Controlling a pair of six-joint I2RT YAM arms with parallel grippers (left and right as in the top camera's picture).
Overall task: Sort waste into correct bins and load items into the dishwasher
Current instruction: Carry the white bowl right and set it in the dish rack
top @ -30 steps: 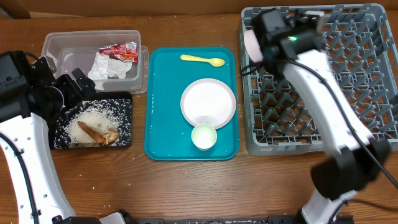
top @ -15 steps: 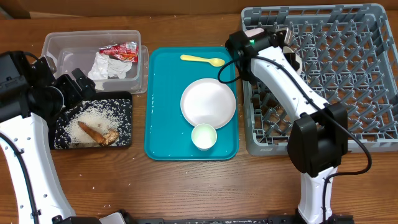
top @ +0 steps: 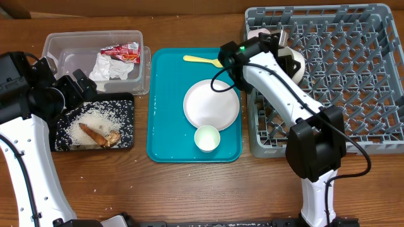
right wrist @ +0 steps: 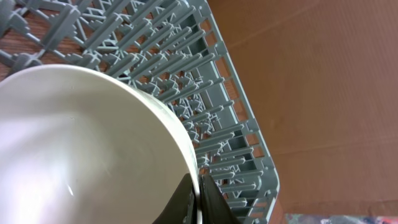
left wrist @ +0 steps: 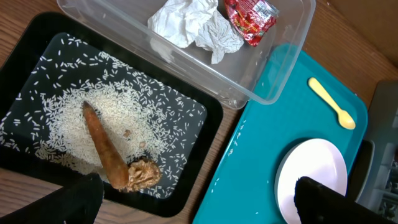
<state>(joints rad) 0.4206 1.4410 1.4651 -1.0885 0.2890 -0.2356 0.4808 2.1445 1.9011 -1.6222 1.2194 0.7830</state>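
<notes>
My right gripper [top: 285, 55] is shut on the rim of a white bowl [top: 297, 62] and holds it over the back left part of the grey dish rack [top: 353, 82]. The right wrist view shows both fingers [right wrist: 199, 198] pinching the bowl's rim [right wrist: 81, 143] above the rack's pegs [right wrist: 205, 68]. A second bowl [top: 259, 31] stands in the rack's back left corner. The plate [top: 211, 104], cup [top: 207, 138] and yellow spoon [top: 206, 60] lie on the teal tray [top: 164, 94]. My left gripper [top: 79, 88] is open and empty [left wrist: 199, 208] above the black tray [left wrist: 25, 50].
The clear tub [top: 63, 47] holds the crumpled napkin [top: 108, 67] and the red wrapper [top: 121, 52]. The black tray [top: 126, 135] holds rice [top: 95, 120] and brown scraps [top: 100, 134]. My right arm reaches across the teal tray's back right corner.
My right wrist has swung left over the teal tray's corner and the held bowl now sits a little lower and to the left over the rack. The left arm has not moved.
</notes>
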